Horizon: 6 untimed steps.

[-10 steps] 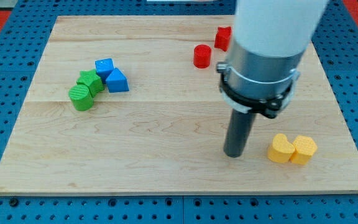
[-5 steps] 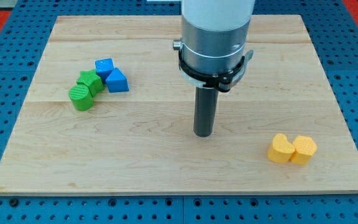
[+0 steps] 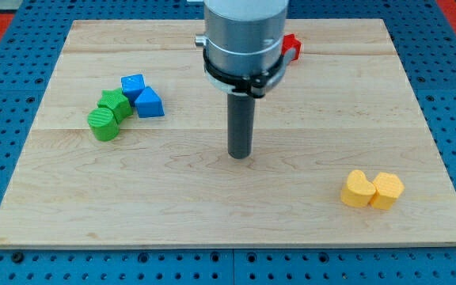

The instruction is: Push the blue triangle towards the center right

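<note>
The arm comes down from the top centre of the frame, its rod upright, and my tip (image 3: 240, 155) rests near the frame's centre.

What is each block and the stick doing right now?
my tip: on the board, apart from every block, to the right of the blue ones.
blue triangle: touching the blue cube and the green blocks.
blue cube: above the triangle.
green blocks: two, touching.
yellow blocks: two, side by side.
red block: partly hidden behind the arm.
</note>
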Motion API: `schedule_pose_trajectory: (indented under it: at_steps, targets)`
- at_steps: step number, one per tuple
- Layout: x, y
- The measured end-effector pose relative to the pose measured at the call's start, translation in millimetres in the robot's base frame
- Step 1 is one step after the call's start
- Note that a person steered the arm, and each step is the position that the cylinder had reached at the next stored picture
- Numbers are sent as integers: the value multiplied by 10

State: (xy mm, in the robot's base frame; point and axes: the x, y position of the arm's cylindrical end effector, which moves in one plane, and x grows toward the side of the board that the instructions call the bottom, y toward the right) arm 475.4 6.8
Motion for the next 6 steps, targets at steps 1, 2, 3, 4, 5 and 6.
schedule_pose_trajectory:
  at_steps: [1,2,3,4,5,6]
  targets:
    - [-166,-130]
    - [-166,-494]
    - [-166,-863]
    - [-217,-1137]
    - [-382,-1376]
    - [-545,-1376]
